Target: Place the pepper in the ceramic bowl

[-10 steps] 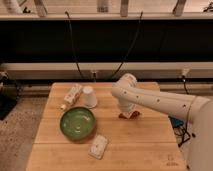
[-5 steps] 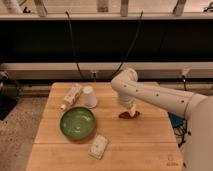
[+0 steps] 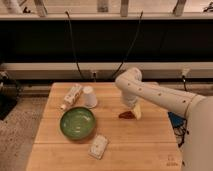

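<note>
The pepper [image 3: 126, 115] is a small dark red-brown piece lying on the wooden table [image 3: 150, 140], right of centre. My gripper [image 3: 134, 112] points down at the table and is open above the pepper's right end. The white arm reaches in from the right. The ceramic bowl [image 3: 77, 123] is round, green and shallow. It stands empty on the table to the left of the pepper, about a bowl's width from the gripper.
A white upside-down cup [image 3: 89, 96] stands behind the bowl, with a lying bottle [image 3: 71, 96] to its left. A small white packet [image 3: 98, 146] lies near the front edge. Black cables hang behind the table.
The arm's elbow has lifted and shifted slightly. The gripper has stayed above the pepper, which lies in almost the same spot.
</note>
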Robot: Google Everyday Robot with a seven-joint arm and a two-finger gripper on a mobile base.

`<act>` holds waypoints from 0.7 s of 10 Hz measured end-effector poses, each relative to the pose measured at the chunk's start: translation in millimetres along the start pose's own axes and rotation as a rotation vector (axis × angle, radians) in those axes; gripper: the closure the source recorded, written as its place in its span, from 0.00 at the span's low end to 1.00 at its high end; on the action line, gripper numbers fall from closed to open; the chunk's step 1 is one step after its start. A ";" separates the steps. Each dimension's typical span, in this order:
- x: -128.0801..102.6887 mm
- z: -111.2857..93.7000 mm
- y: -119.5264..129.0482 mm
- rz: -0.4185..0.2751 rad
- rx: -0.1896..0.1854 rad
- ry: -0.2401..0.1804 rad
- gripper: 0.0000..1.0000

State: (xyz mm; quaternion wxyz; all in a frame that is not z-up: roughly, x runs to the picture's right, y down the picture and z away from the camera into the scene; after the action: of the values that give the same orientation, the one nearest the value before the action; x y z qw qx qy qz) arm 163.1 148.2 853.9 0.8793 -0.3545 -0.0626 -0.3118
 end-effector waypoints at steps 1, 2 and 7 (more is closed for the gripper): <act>2.0 6.3 2.8 0.013 0.003 -0.005 0.20; 1.3 11.7 4.6 0.022 0.005 -0.012 0.20; -0.5 24.0 10.1 0.043 0.020 -0.030 0.42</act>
State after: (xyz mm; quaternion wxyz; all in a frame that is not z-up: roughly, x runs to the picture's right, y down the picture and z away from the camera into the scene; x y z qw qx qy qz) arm 171.3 170.0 865.6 0.8882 -0.3518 -0.0712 -0.2868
